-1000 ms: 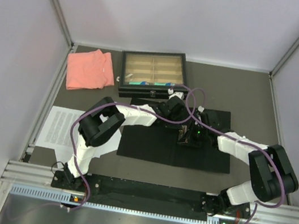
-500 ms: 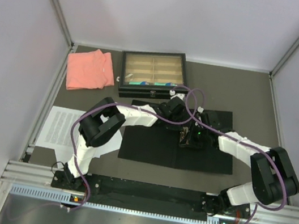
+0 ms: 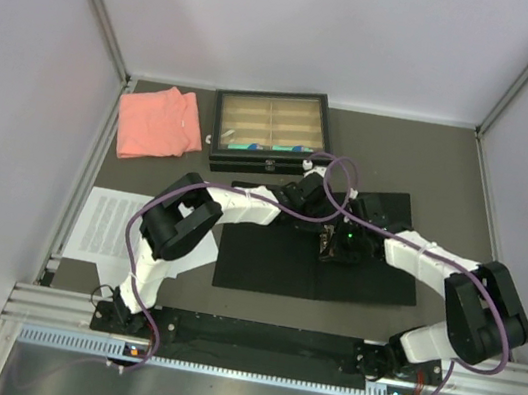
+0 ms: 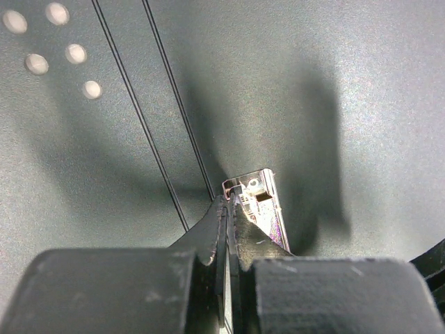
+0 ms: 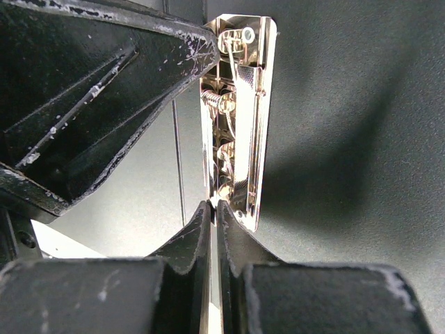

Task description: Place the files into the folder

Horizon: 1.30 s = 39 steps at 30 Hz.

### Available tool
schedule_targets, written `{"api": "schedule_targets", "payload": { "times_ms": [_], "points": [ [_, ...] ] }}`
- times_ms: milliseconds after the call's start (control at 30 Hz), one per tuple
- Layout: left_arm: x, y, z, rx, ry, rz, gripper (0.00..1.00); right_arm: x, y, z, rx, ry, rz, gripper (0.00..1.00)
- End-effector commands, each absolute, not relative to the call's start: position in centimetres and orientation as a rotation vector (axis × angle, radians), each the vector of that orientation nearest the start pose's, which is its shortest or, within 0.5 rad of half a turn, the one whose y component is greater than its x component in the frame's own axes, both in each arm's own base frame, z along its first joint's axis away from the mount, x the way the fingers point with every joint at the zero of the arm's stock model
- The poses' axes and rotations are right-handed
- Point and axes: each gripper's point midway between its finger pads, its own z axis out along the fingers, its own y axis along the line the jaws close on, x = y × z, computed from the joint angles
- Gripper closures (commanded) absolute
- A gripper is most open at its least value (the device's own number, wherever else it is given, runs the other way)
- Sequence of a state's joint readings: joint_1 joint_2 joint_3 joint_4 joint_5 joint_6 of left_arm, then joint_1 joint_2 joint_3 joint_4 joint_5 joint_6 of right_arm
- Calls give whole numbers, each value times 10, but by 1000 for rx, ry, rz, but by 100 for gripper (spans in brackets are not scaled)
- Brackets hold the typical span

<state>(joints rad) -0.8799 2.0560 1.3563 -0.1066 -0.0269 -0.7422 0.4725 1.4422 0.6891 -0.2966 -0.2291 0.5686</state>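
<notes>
Clip-opening step, by appearance: the open folder (image 3: 273,265) lies mid-counter, the files (image 3: 103,221) near the left edge. Left gripper (image 4: 229,209) and right gripper (image 5: 213,209), both fully closed, meet at the spring clip (image 5: 240,125); next, its lever likely needs raising.

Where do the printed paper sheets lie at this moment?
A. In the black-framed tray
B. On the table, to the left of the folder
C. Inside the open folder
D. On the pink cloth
B: in the top view the files lie flat on the table near its left edge, to the left of the open folder.
</notes>
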Motion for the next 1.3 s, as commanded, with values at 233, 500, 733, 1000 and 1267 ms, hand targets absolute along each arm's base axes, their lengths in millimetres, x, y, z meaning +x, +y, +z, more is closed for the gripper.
{"api": "schedule_targets", "payload": {
  "times_ms": [233, 500, 733, 1000, 1267],
  "points": [
    [296, -394, 14, 235, 2583, -586, 100, 244, 157, 17, 104, 2702, 372, 100],
    [297, -391, 16, 228, 2575, -580, 100, 226, 131, -20, 288, 2781, 187, 100],
    [298, -388, 14, 249, 2574, -569, 100, 211, 134, -49, 393, 2826, 229, 100],
    [297, -398, 25, 303, 2539, -640, 100, 226, 171, -25, 268, 2779, 500, 100],
    [308, -402, 65, 317, 2451, -689, 62, 224, 177, -34, 274, 2793, 535, 100]
  ]
}}
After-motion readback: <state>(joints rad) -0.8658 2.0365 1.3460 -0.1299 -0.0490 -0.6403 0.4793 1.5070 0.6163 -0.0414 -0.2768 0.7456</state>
